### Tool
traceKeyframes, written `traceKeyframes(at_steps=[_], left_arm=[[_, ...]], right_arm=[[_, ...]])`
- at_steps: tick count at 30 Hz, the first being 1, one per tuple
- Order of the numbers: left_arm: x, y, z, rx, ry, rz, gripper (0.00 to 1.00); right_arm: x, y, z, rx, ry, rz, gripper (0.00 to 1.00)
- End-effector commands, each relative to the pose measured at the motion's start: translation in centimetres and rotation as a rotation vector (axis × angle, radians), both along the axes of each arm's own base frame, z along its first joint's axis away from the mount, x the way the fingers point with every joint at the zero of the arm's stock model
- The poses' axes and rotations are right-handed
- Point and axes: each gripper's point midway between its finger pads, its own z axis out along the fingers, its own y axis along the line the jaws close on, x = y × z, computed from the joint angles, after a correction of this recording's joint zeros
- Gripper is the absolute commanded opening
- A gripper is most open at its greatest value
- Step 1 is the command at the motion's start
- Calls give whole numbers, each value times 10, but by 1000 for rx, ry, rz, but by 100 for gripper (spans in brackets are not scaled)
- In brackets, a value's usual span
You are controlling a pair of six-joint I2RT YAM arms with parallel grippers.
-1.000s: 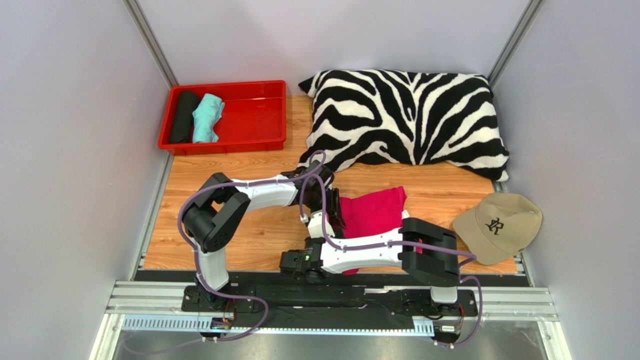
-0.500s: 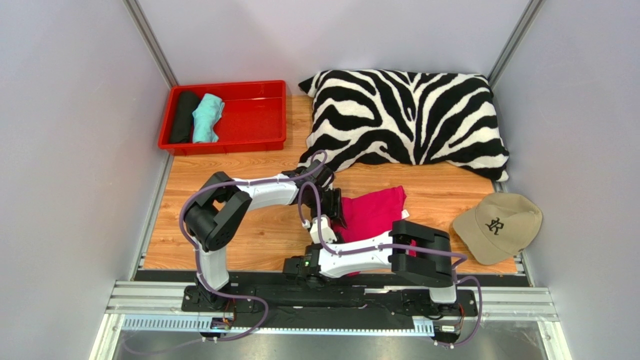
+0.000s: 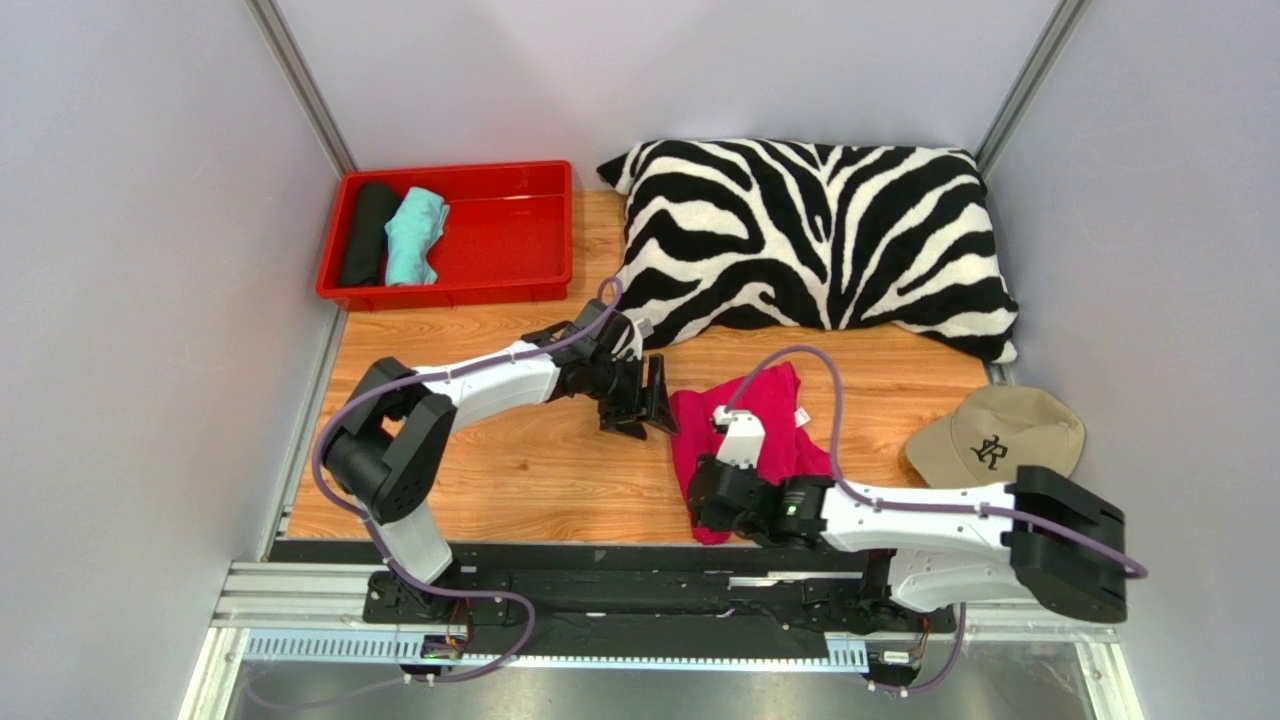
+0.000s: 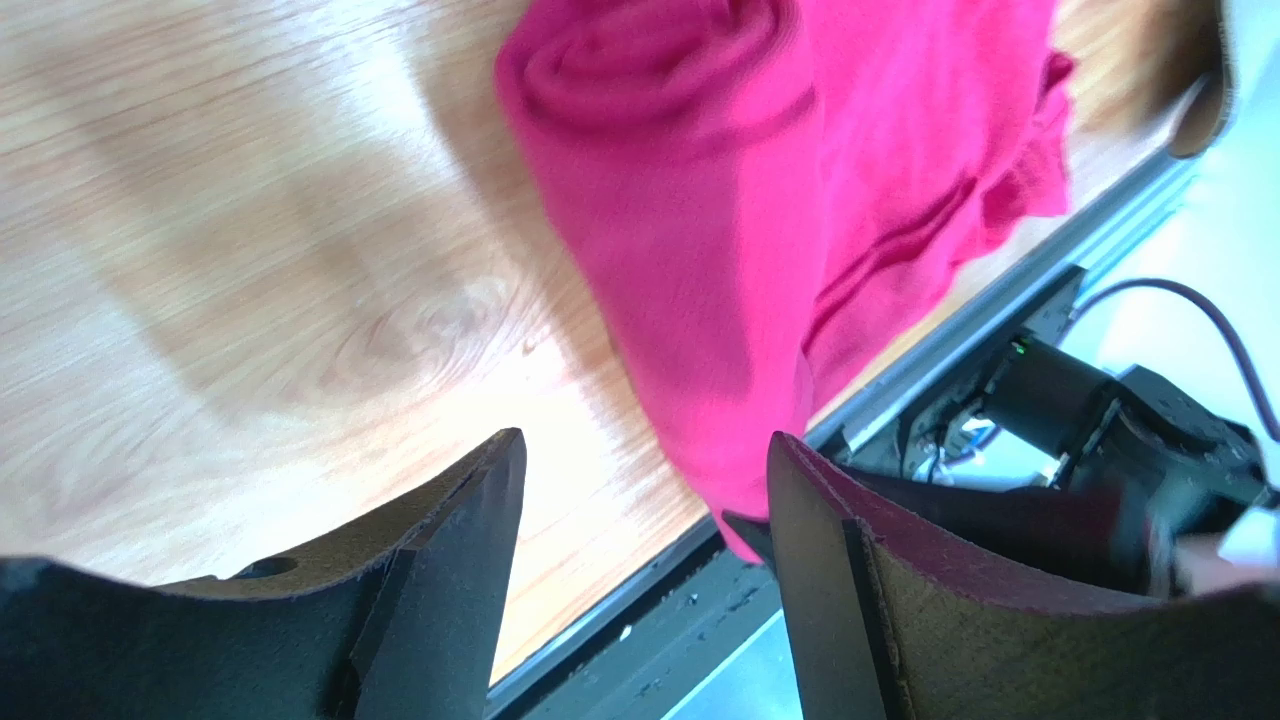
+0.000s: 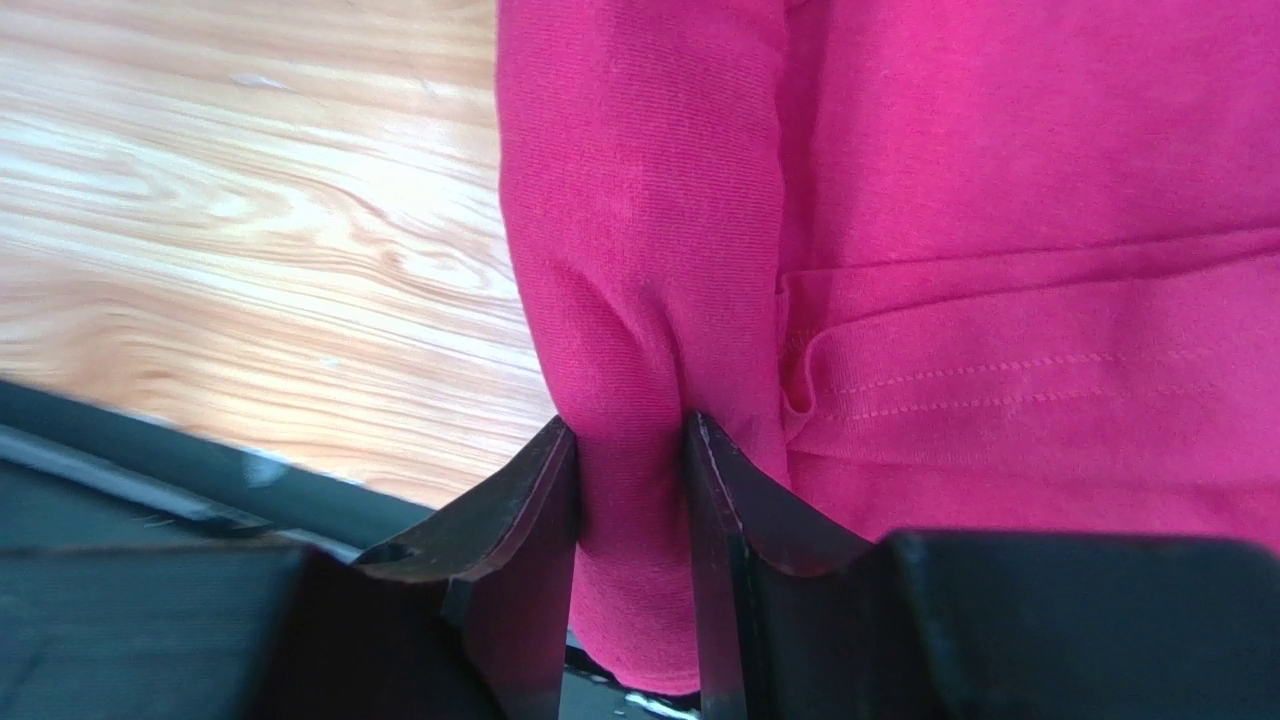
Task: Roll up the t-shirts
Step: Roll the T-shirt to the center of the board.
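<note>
Left hand (image 3: 639, 393) stands wide open and empty in the overhead view, just left of the pink t-shirt (image 3: 774, 393), which lies partly rolled at the centre of the tabletop (image 3: 496, 480). The right hand (image 3: 706, 507) sits at its lower edge.

From the left wrist, the roll's end at upper centre is untouched, so it may unwind.

From the right wrist, the narrowed right hand (image 5: 628, 428) pinches the roll's thick near end, which could slip or drag the cloth off the near edge.

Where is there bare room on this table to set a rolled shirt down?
The right half of the red tray is bare, beside the black roll and teal roll. Bare wood lies between the left arm, the pink shirt and the near rail; a strip runs between pillow and cap. Crowded: around the pink shirt, where the right hand grips it.
</note>
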Motion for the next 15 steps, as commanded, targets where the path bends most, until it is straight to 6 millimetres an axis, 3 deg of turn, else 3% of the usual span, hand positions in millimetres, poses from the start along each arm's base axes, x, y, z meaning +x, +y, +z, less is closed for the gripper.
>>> traceKeyframes(at_steps=[1,10,15], left_arm=[[-8,1,8,-76,-46,-47,69],[-9,-19,-2,-249,-35,-30,68],[-8,-29,-9,-276,-18,-24,68]], right_arm=[[-4,36,16,332,91,59,34],[-4,26,15,591,178,-25,34],[-4,10,2,610,210,-91,34]])
